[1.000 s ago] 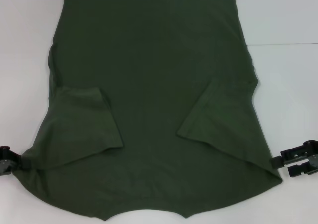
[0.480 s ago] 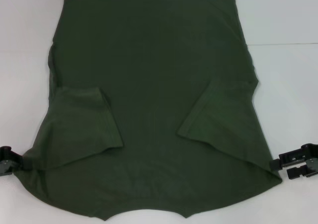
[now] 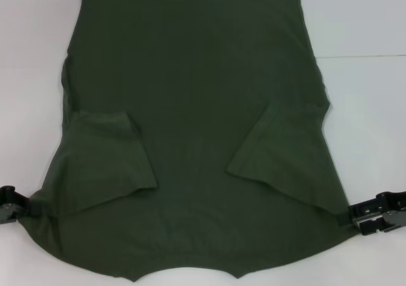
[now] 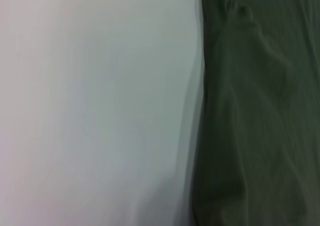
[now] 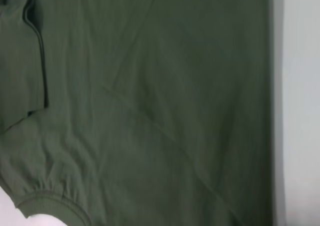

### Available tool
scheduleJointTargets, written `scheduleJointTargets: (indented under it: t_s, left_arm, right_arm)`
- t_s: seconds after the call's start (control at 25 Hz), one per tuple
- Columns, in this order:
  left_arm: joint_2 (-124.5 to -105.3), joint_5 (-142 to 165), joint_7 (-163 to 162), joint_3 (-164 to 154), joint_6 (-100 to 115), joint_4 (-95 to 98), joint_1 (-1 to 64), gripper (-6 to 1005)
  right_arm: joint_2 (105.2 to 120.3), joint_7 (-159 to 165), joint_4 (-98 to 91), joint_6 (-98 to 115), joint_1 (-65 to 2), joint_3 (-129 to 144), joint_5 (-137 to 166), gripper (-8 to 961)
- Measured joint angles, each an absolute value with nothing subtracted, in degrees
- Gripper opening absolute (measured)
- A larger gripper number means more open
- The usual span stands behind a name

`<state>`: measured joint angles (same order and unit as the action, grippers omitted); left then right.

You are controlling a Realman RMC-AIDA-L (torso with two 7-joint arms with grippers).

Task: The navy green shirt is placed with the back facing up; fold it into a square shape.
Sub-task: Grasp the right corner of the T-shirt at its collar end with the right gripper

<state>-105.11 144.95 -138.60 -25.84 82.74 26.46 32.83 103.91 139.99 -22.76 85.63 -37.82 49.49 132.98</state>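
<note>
Nearest the robot, the left end effector (image 3: 13,205) pinched the navy green shirt (image 3: 196,127) at its left shoulder corner, while the right end effector (image 3: 371,214) was open at the right corner. Both sleeves lay folded inward over the back. Beyond, the shirt stretched across the white counter (image 3: 361,39) unobstructed.

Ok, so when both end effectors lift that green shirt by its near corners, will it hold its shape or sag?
The navy green shirt will probably sag between the left end effector and right end effector: its fabric already puckers at the left corner. It looks soft and thin, so likely light. The folded-in sleeves lie loose and may flop open.
</note>
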Motion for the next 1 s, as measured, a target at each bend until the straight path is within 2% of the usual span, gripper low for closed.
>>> scheduleJointTargets:
  t_s: [1.0]
  left_arm:
    - [-104.77, 144.84, -138.69, -24.83, 83.06, 26.57, 33.58, 12]
  right_arm:
    - [105.86, 138.88, -22.9, 82.97, -38.47, 49.09, 132.74, 807]
